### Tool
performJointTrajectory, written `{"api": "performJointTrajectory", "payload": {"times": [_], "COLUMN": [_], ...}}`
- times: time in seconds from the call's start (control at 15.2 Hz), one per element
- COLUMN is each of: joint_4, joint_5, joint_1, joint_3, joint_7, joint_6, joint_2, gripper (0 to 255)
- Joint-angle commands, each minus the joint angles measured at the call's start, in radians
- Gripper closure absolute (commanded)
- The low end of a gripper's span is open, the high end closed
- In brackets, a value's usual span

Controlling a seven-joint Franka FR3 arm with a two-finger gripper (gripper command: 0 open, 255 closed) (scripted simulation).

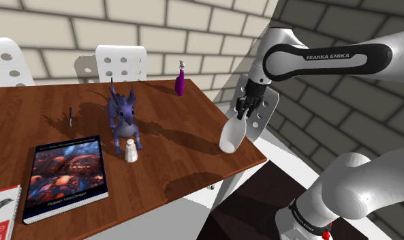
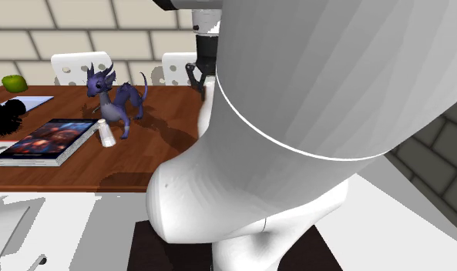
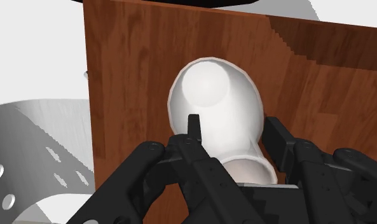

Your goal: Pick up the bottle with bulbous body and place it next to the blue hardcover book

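Clasping white bottle (image 1: pixel 230 138) by neck, gripper (image 1: pixel 243 116) hangs above table (image 1: pixel 183 119)

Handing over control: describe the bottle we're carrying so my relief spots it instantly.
On the wooden table, go to the edge nearest the arm, where the black tool hangs. The bottle it clasps is plain white and bulbous, much bigger than the small white bottle beside the dragon and unlike the slim purple bottle at the far edge.
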State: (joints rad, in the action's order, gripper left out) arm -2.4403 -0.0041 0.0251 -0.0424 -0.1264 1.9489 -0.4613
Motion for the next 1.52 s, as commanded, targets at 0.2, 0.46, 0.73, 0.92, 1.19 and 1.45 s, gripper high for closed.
{"api": "performJointTrajectory", "payload": {"times": [0.2,0.46,0.73,0.92,1.19,1.45], "joint_4": [0.06,0.109,0.16,0.201,0.257,0.317], "joint_5": [0.0,0.0,0.0,0.0,0.001,0.001], "joint_1": [-0.001,0.0,0.0,0.0,0.0,0.001], "joint_3": [0.0,0.0,0.001,0.002,0.002,0.003], "joint_7": [0.001,0.0,-0.001,-0.001,-0.002,-0.002], "joint_6": [-0.072,-0.127,-0.181,-0.221,-0.275,-0.327], "joint_2": [-0.011,-0.018,-0.021,-0.021,-0.017,-0.011], "gripper": [255,255,255,255,255,255]}}
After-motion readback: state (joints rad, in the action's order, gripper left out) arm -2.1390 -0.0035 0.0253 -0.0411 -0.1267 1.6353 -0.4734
